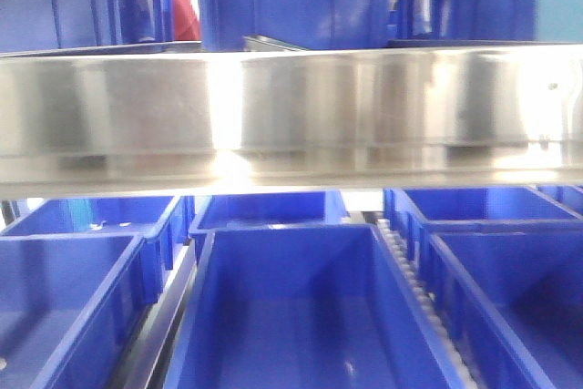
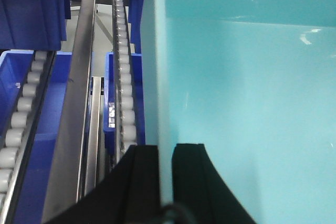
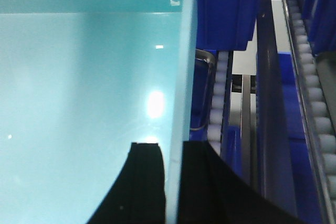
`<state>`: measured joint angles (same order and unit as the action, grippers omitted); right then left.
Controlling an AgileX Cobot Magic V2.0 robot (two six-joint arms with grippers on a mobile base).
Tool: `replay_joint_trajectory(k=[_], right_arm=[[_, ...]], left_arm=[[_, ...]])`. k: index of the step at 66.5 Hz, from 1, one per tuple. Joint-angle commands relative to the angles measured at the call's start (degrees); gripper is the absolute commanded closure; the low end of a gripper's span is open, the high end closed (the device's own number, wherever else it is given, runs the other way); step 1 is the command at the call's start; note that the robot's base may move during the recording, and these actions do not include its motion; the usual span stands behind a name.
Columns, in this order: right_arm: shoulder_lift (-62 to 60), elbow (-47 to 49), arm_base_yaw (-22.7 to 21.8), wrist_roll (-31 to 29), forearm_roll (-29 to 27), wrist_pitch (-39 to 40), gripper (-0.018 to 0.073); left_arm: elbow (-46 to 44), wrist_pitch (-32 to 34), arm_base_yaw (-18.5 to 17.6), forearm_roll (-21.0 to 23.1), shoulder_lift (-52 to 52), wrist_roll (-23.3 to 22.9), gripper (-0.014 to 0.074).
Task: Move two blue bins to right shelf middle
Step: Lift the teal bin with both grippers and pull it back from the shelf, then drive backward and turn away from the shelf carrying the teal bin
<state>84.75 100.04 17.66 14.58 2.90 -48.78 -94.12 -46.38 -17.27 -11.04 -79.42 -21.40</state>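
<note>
- left gripper [image 2: 167, 153]: clamped across one side wall of the pale blue bin [image 2: 247, 103].
- right gripper [image 3: 175, 150]: clamped likewise on the opposite wall.
- roller track [image 2: 123, 77]: alongside the carried bin.
- steel shelf beam [image 1: 291, 116], dark blue bins [image 1: 291, 316]: beyond.
- progress: judged mid-carry, with set-down outstanding. Cannot tell the second bin's status.

I'm gripping on both sides — my left gripper [image 2: 167, 150] and right gripper [image 3: 175, 148] each clamp a wall of the teal bin [image 2: 252, 103], one black finger [image 2: 142, 182] inside, the other outside.
</note>
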Motion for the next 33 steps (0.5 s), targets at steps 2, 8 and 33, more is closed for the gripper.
replay_joint_trajectory(k=[2, 8, 33], right_arm=[[-0.36, 0.52, -0.24, -0.59, 0.99, 2.58, 0.0712], [-0.36, 0.52, -0.24, -0.59, 0.99, 2.58, 0.0712], [-0.36, 0.52, -0.24, -0.59, 0.99, 2.97, 0.0712]], left_arm=[[-0.66, 2.84, -0.09, -0.27, 0.56, 0.12, 0.0707], [-0.66, 2.84, -0.09, -0.27, 0.56, 0.12, 0.0707], [-0.66, 2.84, -0.09, -0.81, 0.54, 0.12, 0.0707]])
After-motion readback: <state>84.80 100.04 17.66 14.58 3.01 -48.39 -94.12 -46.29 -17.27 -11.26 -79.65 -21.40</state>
